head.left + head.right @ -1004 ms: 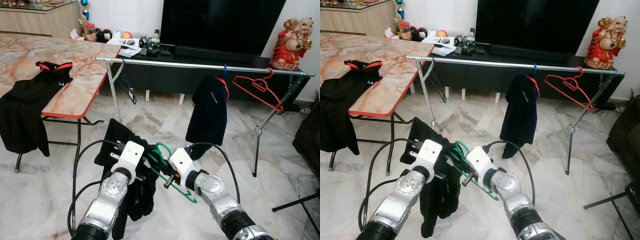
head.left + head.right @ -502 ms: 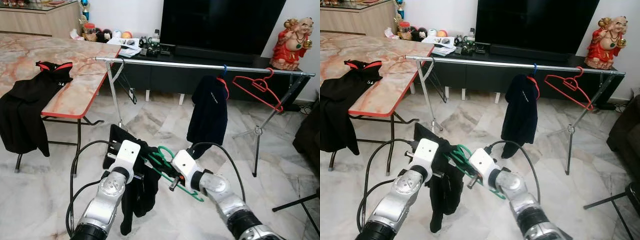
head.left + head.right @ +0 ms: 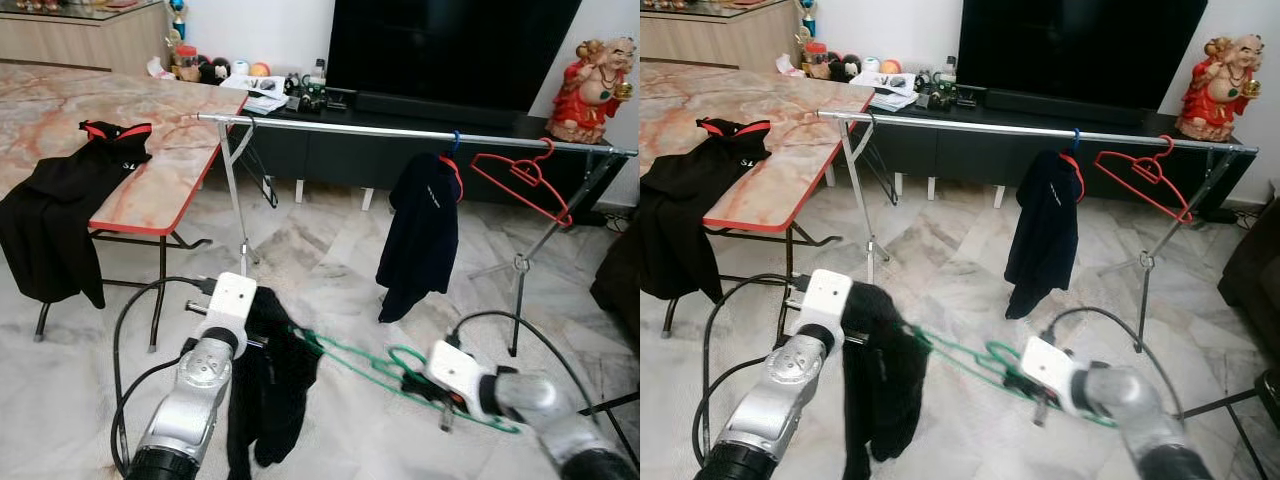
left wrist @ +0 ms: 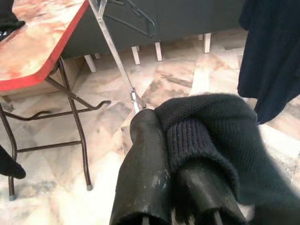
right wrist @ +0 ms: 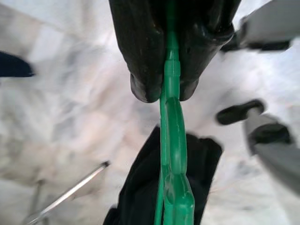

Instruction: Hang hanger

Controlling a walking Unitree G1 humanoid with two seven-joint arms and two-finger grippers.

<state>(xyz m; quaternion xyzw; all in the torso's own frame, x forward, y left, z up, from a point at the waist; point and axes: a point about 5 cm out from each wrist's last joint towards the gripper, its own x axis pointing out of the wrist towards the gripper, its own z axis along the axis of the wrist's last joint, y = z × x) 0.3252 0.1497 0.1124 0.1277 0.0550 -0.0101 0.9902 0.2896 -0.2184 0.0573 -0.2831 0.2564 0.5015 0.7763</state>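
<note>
We stand on a pale marble floor [image 3: 330, 250] before a dark TV [image 3: 450, 50], with a marble-topped table [image 3: 120, 130] on our left and a long chrome rail [image 3: 400, 130] crossing the room ahead at about table height. On that rail a dark jacket [image 3: 420, 230] hangs beside an empty red hanger [image 3: 525, 175]. Below and well short of the rail, we hold our own load low over the floor: a thin green hanger [image 3: 370, 365] of moulded plastic, its long axis running nearly level from one arm across to the other. The right gripper [image 5: 164, 89] pinches it, both black fingers pressed onto the green bar, at the end towards our right. The left gripper [image 4: 173, 187] is closed on the soft ribbed knit of a black garment [image 3: 270, 390], which drapes limp from that gripper. The rail lies forward and above both grippers; the open stretch between its left post and the jacket looks like the likeliest landing spot, and the right arm, holding the plastic itself, seems best placed to lift the hook over it.
</note>
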